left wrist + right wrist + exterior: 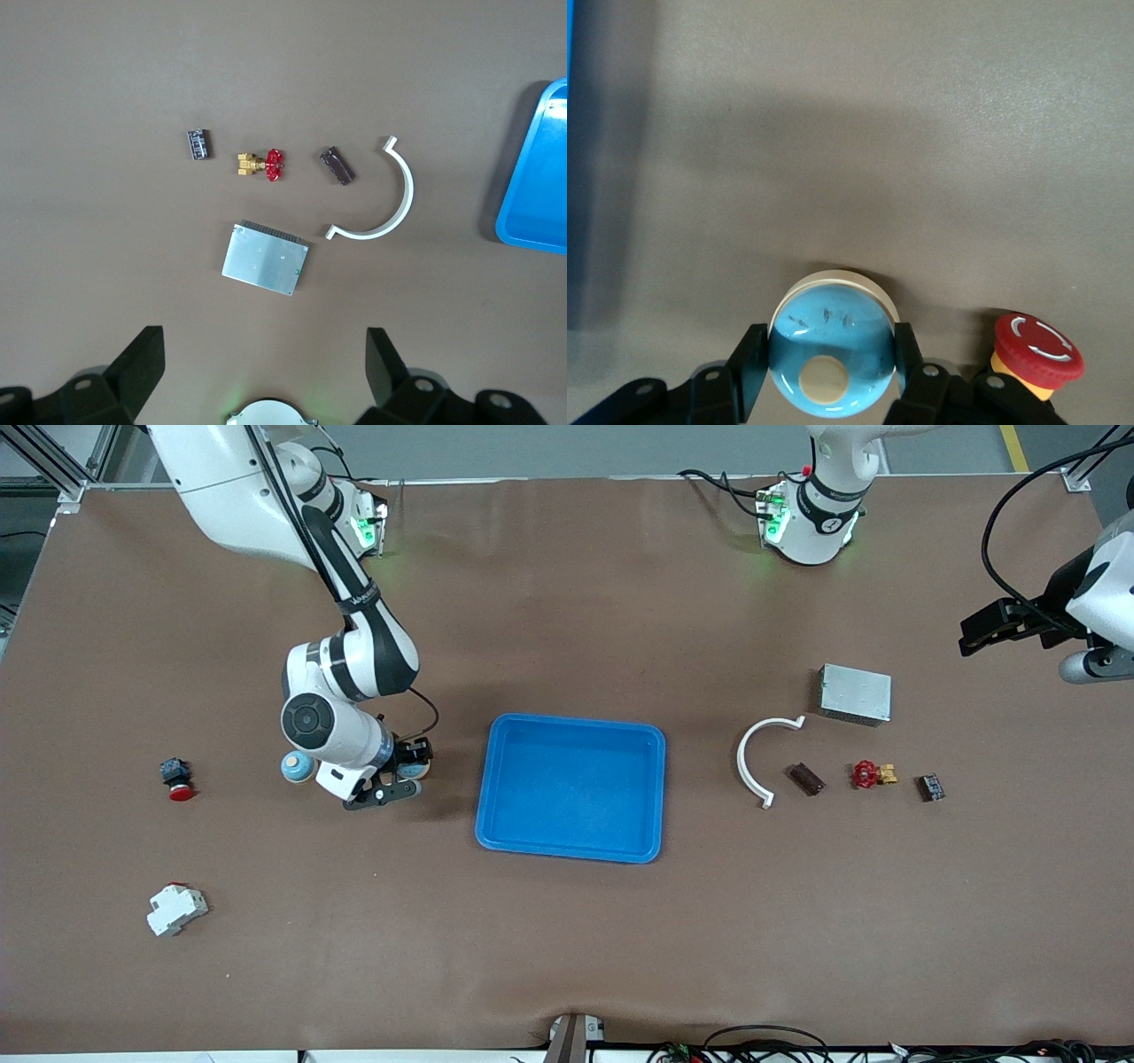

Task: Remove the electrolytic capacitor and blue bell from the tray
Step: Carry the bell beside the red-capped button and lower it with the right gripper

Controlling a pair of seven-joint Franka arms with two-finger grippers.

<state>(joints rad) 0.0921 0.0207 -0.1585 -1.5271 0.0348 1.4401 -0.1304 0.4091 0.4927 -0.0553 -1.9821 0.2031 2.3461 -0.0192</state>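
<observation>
Glossy blue domed bell with cream button sits pinched in the right end effector.

White arms, black joints, black pincer

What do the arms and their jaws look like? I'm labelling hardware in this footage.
Both arms are glossy white with black joint bands and black cables along them. Green lights glow at each base. The right gripper has black jaws below a white wrist with a round dark cap. The left gripper has black angular jaws.
</observation>
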